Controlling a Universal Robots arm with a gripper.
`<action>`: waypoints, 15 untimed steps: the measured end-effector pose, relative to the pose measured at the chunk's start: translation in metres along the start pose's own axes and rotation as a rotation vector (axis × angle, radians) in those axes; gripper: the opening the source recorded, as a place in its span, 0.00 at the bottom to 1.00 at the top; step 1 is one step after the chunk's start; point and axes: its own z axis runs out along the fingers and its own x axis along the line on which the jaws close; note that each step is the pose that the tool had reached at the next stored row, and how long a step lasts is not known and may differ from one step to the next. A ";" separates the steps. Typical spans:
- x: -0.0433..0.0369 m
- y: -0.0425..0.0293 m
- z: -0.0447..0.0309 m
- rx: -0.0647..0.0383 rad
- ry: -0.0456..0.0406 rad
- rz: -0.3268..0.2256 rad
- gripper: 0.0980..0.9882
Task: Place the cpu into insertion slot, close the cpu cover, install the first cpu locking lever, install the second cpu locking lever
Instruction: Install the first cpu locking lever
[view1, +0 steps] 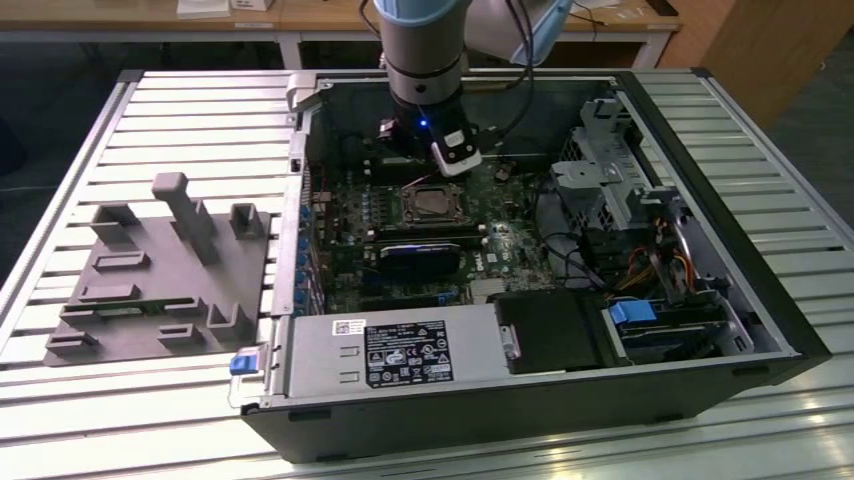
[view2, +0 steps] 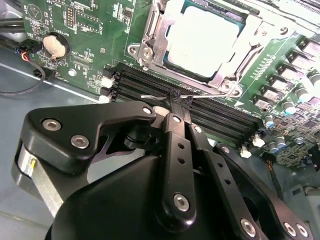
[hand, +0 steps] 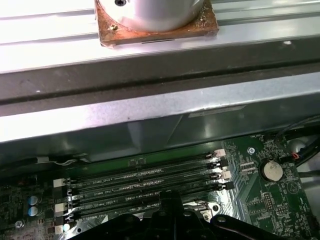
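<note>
Cpu locking lever (view2: 152, 97) is pinched in my closed pincer (view2: 178, 104) beside the covered cpu (view2: 202, 40); steady downward pressure should prevent slipping.

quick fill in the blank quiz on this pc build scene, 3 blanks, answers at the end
1. In the second wrist view, the cpu cover lies ____ over the cpu.
2. The gripper looks ____ on the thin wire locking lever beside the socket.
3. The grey fixture lies on the slatted table on the exterior view's ____ of the computer case.

Missing words: closed; shut; left
</note>
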 end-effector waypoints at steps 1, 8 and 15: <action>0.0000 0.0000 0.0001 0.000 0.0000 0.000 0.01; 0.0003 0.0009 0.0008 0.001 -0.0003 0.000 0.01; 0.0014 0.0003 0.0020 0.000 -0.0220 -0.005 0.01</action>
